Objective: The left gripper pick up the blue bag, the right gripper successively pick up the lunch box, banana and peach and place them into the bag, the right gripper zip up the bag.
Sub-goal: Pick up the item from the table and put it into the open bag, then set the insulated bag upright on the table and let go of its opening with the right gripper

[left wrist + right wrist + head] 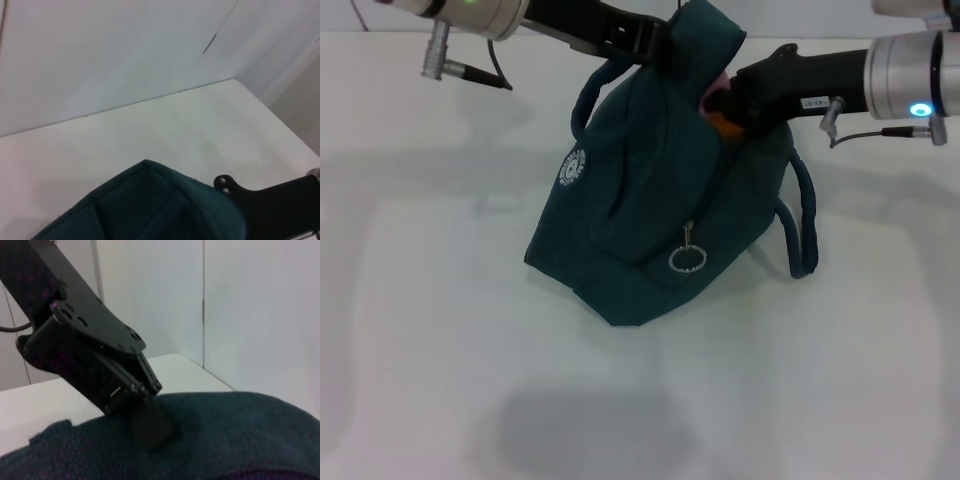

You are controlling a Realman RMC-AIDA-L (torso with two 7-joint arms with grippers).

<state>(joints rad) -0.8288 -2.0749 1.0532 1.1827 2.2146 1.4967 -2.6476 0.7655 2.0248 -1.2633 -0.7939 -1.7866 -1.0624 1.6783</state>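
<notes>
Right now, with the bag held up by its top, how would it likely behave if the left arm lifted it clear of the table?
The bag is probably floppy: its cloth folds and slumps below where the left gripper holds its top edge. It would likely sag and swing, as its base spreads on the table. The loose handle and zipper ring should dangle.

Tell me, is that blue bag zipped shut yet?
Not yet. The blue bag gapes at the top, where the right tool reaches in beside something pink; the left tool holds its upper edge.
</notes>
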